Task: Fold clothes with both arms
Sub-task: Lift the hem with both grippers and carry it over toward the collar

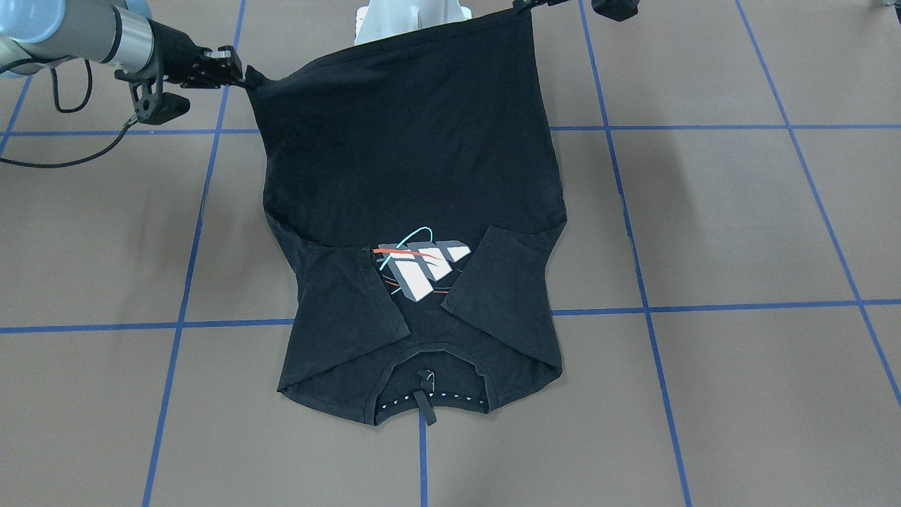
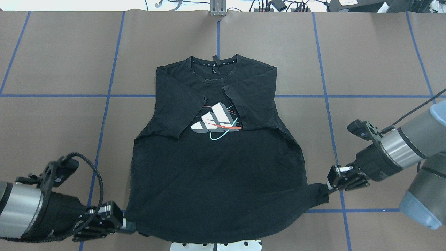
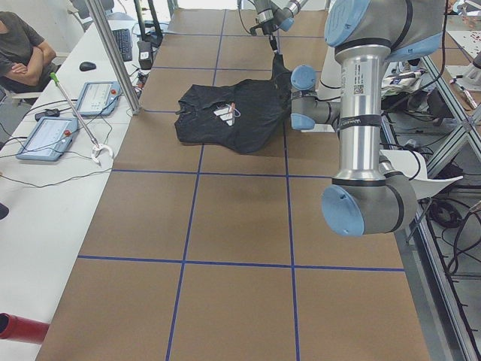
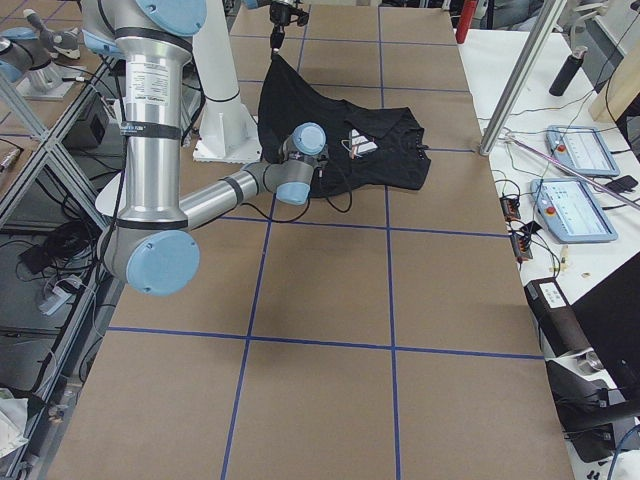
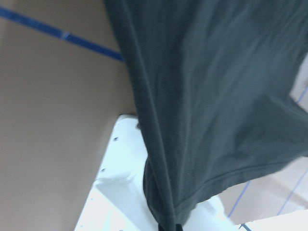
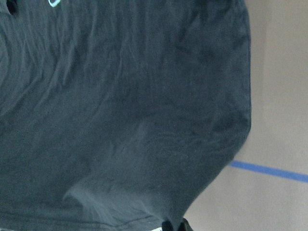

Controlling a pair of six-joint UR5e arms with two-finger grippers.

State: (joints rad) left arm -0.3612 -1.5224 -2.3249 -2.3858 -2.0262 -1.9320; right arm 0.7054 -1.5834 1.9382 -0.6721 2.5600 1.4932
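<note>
A black short-sleeved cotton T-shirt [image 2: 216, 167] lies front up on the brown table marked with blue tape lines [image 2: 366, 69]. It spreads from the two grippers toward the far side of the table. Its long axis runs straight away from them, with the hem at the fingertips and the ribbed collar [image 2: 213, 80] at the far end.

The left gripper [image 2: 128, 226] is pressed together on one hem corner. The right gripper [image 2: 329, 186] pinches the other corner, which is pulled out into a point.

Both short sleeves [image 2: 174, 111] are folded inward and partly cover the chest graphic [image 2: 214, 122]: three slanted grey-white blocks crossed by a red and a teal ellipse. No lettering can be read on it.

The front-facing view shows the hem raised off the table and stretched between the fingertips, which the overhead view flattens. The left wrist view shows cloth draping down over the white bolted base plate [image 5: 120, 159].
</note>
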